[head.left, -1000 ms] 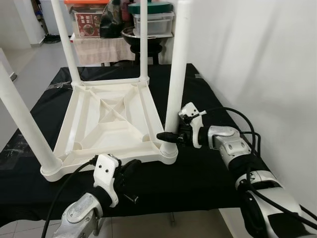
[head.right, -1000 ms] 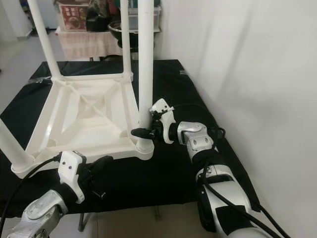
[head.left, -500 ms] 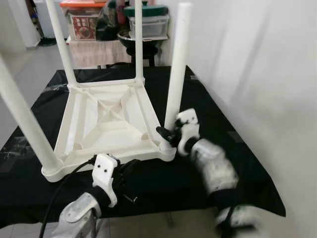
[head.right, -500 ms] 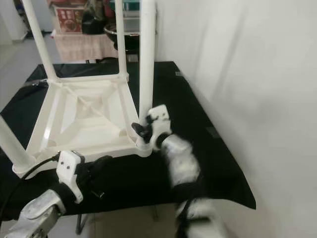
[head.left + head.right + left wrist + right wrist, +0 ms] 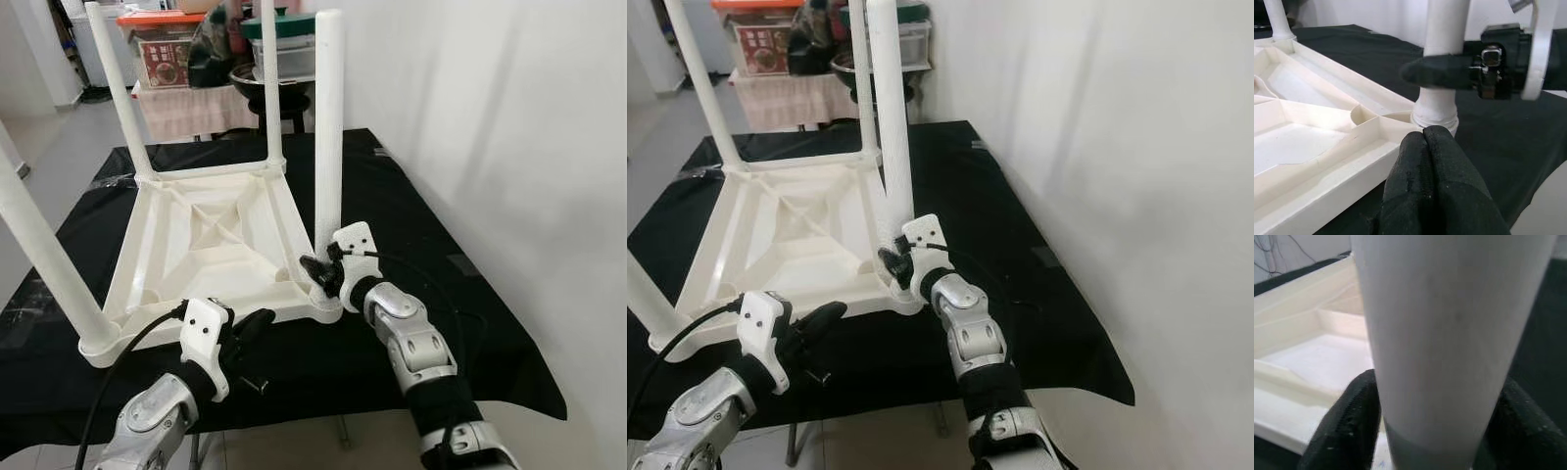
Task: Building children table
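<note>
White plastic tabletop (image 5: 211,245) lay inverted on the black counter (image 5: 411,211). Right hand (image 5: 320,277) clamped the near-corner leg (image 5: 328,127); left hand (image 5: 257,325) stayed closed, empty. Off-axis pushing might jam or unseat that leg.

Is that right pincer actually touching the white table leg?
Touching. The right wrist view shows both black fingers pressed against either side of the table leg; the left wrist view shows the right pincer across it.

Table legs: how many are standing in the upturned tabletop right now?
4. Near right leg, gripped low by the right gripper; near left leg; far left leg; far right leg. All on the upturned tabletop. Left gripper rests shut beside its near edge.
</note>
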`<state>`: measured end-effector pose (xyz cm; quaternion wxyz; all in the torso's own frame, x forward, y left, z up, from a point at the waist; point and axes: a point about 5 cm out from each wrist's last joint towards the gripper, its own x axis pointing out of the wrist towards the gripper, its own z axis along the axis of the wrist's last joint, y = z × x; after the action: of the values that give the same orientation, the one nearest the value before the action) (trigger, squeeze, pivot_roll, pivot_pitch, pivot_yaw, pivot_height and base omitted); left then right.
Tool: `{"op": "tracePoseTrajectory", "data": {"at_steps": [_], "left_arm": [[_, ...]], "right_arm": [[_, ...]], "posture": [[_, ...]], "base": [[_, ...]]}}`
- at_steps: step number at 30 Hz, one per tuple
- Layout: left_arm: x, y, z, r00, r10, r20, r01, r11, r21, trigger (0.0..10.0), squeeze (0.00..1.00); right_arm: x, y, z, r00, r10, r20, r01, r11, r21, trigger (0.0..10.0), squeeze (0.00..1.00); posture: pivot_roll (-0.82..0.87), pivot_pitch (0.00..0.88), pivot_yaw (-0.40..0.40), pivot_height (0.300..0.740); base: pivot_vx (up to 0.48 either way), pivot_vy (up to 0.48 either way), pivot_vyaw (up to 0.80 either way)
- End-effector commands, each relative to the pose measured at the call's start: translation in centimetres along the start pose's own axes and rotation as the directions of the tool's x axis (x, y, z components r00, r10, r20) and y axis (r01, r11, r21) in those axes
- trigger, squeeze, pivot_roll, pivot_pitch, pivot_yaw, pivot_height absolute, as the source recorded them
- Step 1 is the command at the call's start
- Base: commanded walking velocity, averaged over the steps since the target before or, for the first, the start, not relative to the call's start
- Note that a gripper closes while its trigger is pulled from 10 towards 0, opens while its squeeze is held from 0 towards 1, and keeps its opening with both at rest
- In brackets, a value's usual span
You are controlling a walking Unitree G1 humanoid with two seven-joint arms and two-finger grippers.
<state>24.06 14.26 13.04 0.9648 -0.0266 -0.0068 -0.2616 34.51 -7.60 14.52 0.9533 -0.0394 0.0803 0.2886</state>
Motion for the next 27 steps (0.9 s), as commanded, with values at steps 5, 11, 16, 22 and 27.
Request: {"op": "tracePoseTrajectory", "data": {"at_steps": [5,11,16,22,27], "left_arm": [[0.3,-0.1,-0.3,1.000,-0.001,-0.013,0.001,1.000,0.004,10.0,0.00],[0.3,-0.1,-0.4,1.000,-0.003,-0.013,0.003,1.000,0.004,10.0,0.00],[0.3,-0.3,-0.4,1.000,-0.001,-0.011,0.001,1.000,0.004,10.0,0.00],[0.2,-0.3,-0.4,1.000,0.002,-0.011,-0.002,1.000,0.004,10.0,0.00],[0.1,-0.5,-0.4,1.000,0.005,-0.011,-0.005,1.000,0.002,10.0,0.00]], "right_arm": [[0.4,0.6,2.1,0.983,0.167,0.070,-0.164,0.986,-0.039,10.0,1.00],[0.4,0.6,2.7,0.960,0.268,0.080,-0.262,0.962,-0.080,10.0,1.00],[0.4,-1.3,4.2,0.852,0.523,0.035,-0.515,0.847,-0.127,10.0,0.00],[0.6,-2.3,5.0,0.792,0.610,0.010,-0.605,0.788,-0.113,0.4,0.00],[0.7,-2.3,4.8,0.790,0.614,0.000,-0.610,0.785,-0.102,0.0,0.00]], "posture": [[0.00,0.000,-0.015,0.740],[0.01,0.000,-0.021,0.740],[0.03,0.000,-0.035,0.740],[0.04,0.000,-0.040,0.740],[0.04,0.000,-0.039,0.740]], "base": [[0.000,0.000,0.00],[0.000,0.000,0.00],[0.000,0.000,0.00],[0.000,0.000,0.00],[0.000,0.000,0.00]]}}
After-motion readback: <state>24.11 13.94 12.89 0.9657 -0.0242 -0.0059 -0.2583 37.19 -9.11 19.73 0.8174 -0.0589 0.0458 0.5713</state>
